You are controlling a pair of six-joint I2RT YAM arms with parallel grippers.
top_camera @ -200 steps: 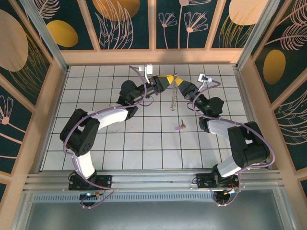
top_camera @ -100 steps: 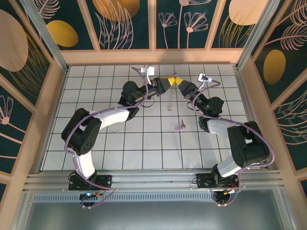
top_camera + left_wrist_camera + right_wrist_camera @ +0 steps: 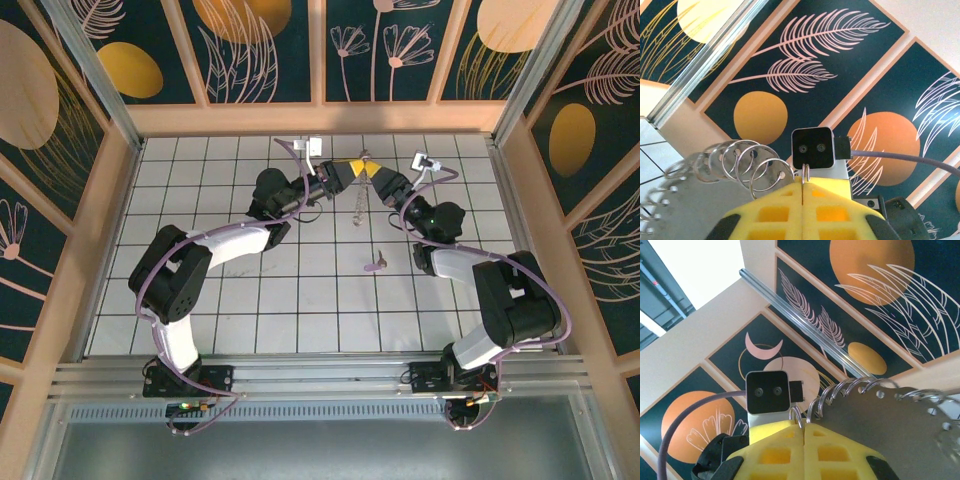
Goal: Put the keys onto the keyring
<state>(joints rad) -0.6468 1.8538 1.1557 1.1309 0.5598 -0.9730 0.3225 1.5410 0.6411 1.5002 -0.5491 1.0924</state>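
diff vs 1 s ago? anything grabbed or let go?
The left hand closed on the pale coiled-wire keyring, next to the right hand. The keyring's hanging tail shortened, drawing up toward the hands. Unchanged: the right hand is shut on the keyring as before, and the small mauve-pink key lies where it was.
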